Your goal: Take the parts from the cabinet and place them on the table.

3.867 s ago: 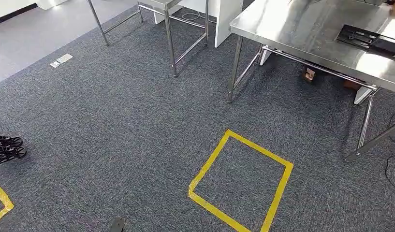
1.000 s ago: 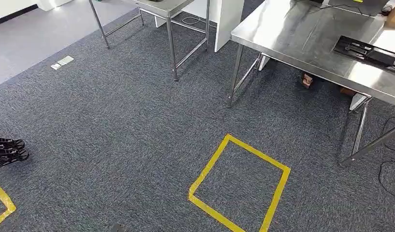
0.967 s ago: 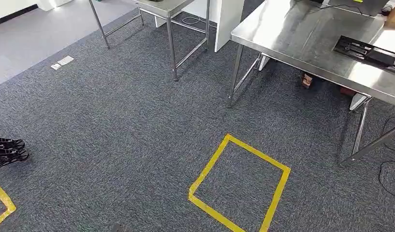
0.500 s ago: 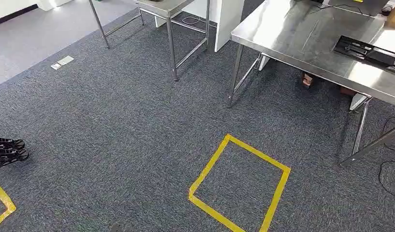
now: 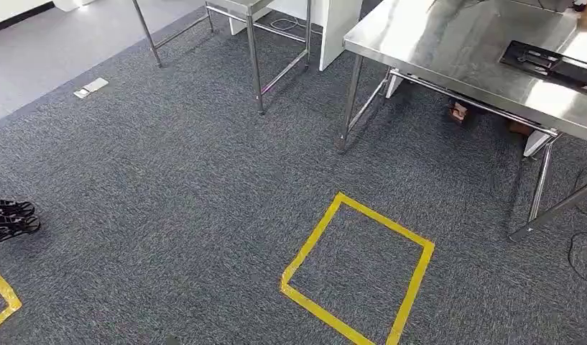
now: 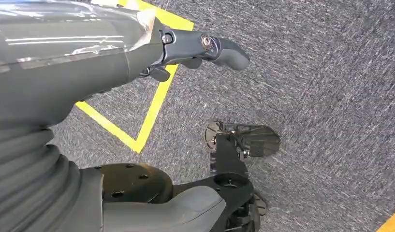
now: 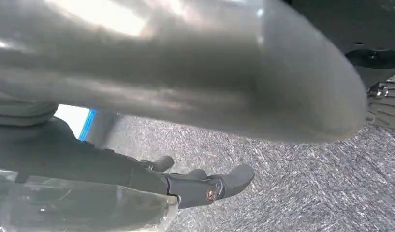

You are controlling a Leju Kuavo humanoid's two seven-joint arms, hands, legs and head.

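Floor: grey-blue flecked carpet (image 5: pixel 168 165) is covering the room, short and coarse-looking, giving way to a smoother pale strip at the far left corner.
Left hand: the left hand (image 6: pixel 185 50) is hanging over the carpet, its dark fingers (image 6: pixel 224 50) lying loosely bent and holding nothing; I judge it is idle because the robot is standing still, not reaching.
Right hand: the right hand (image 7: pixel 195 186) is likewise hanging low, its dark fingers (image 7: pixel 234 179) lying extended and apart with nothing between them; a blurred silver arm shell is crossing the wrist picture in front.
Floor marks: a yellow tape square (image 5: pixel 358 269) is lying flat on the carpet ahead, probably serving as a standing mark before the counter; a second yellow tape corner (image 5: pixel 3 302) is showing at the left edge.
Counter: the steel counter (image 5: pixel 455 50) is standing beyond the square at upper right, its brushed top reflecting light, on thin round legs.
Tray: a flat black tray (image 5: pixel 552 61) is resting on the counter near its far right end; what it is carrying is too small to tell.
Parts: the parts and the cabinet are lying outside these pictures, so I judge the fetching is not yet done.
Other: a second steel frame (image 5: pixel 254 50) is standing further back, and a black ribbed object (image 5: pixel 10 219) is sitting on the carpet at the left edge.
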